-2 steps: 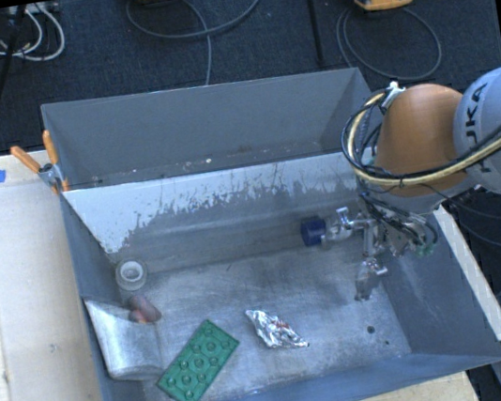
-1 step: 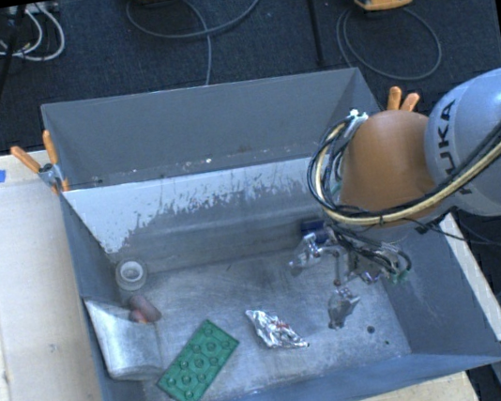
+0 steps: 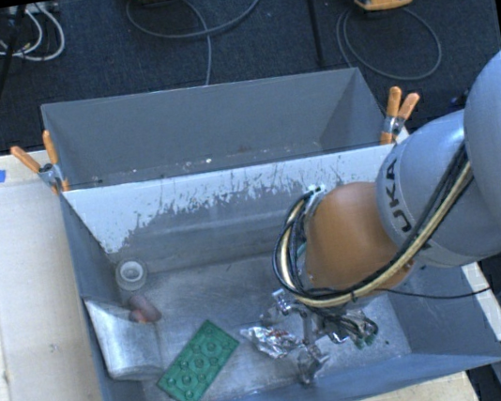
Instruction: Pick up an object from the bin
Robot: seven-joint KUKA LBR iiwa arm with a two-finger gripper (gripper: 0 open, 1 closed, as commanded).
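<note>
The grey bin [image 3: 100,267] has sloping walls, so its few loose things have settled on the flat floor toward the front. The arm [image 3: 441,201] leans in from the right, its orange cover [image 3: 351,235] bent over the floor so that the gripper [image 3: 307,358] points down close to the front wall. Cables and linkage crowd the tip, and I cannot tell whether it is open or closed. A green studded plate [image 3: 199,362] lies flat and askew at the front left, well apart from the gripper. Just beside the tip, on its left, sits a crumpled shiny scrap [image 3: 266,337], the likeliest thing to be picked; nothing is seen held. A clear little ring [image 3: 131,274] and a brownish stub [image 3: 143,309] rest by the left wall
</note>
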